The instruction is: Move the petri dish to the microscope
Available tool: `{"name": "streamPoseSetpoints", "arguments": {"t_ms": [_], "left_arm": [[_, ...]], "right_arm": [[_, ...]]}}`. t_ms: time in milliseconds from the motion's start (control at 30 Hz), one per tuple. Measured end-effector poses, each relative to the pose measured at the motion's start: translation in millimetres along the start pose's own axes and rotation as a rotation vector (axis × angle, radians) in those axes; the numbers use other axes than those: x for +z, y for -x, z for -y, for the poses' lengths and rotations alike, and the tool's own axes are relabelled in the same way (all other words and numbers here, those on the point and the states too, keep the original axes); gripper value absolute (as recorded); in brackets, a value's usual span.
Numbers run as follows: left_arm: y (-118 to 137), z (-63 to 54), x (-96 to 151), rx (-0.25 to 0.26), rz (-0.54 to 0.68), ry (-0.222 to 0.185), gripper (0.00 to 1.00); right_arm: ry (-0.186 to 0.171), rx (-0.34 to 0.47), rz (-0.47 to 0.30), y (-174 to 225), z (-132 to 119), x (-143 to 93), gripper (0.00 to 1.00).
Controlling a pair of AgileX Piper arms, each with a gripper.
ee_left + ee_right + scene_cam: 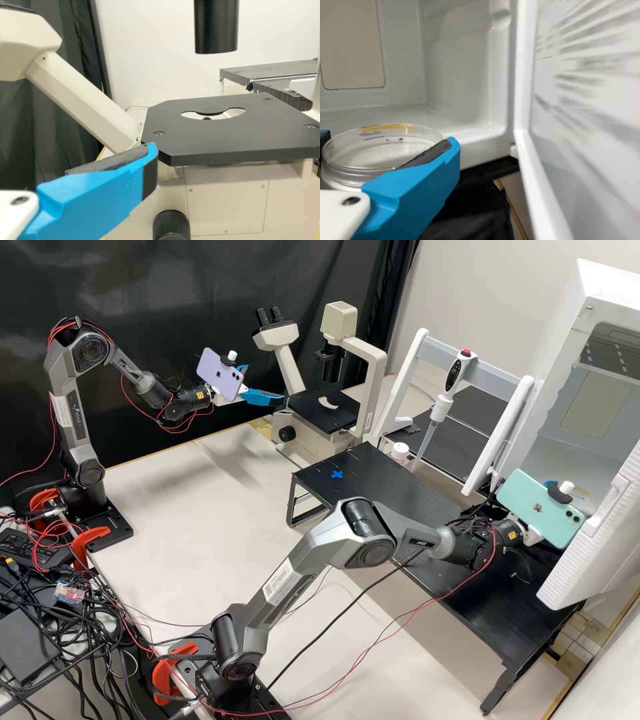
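Observation:
In the high view, my left gripper (265, 384) is beside the microscope (333, 409), near the edge of its black stage. The left wrist view shows one finger of the left gripper (75, 162), its pad bare, before the stage (220, 135) with its round opening. At the white chamber on the right, my right gripper (551, 485) is mostly hidden by its phone in the high view. The right wrist view has the right gripper (388, 140) shut on the clear round petri dish (365, 157), which is level and has orange and purple marks on it.
The white chamber (465, 85) stands open, its door (590, 100) swung out beside the right gripper. A black low table (400, 490) with a blue cross spans the middle. Behind it are a pipette (441, 407) on a stand and a white-capped bottle (400, 452).

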Motion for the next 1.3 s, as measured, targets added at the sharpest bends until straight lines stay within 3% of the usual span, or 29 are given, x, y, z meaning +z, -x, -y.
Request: {"name": "streamPoseSetpoints", "arguments": {"t_ms": [233,567,767,933,1300], "left_arm": [[0,0.0,0,0.0,0.0,0.0,1.0],[0,0.0,0,0.0,0.0,0.0,1.0],[0,0.0,0,0.0,0.0,0.0,1.0],[0,0.0,0,0.0,0.0,0.0,1.0],[0,0.0,0,0.0,0.0,0.0,1.0]], "right_arm": [[-0.016,0.005,-0.015,38,-2,-2,0.0],[-0.032,0.074,-0.152,111,-9,-24,0.0],[-0.051,0.07,-0.202,163,0,-42,0.0],[-0.053,0.007,-0.285,204,21,-69,0.0],[0.01,-0.196,-0.52,263,77,-125,0.0]]}}
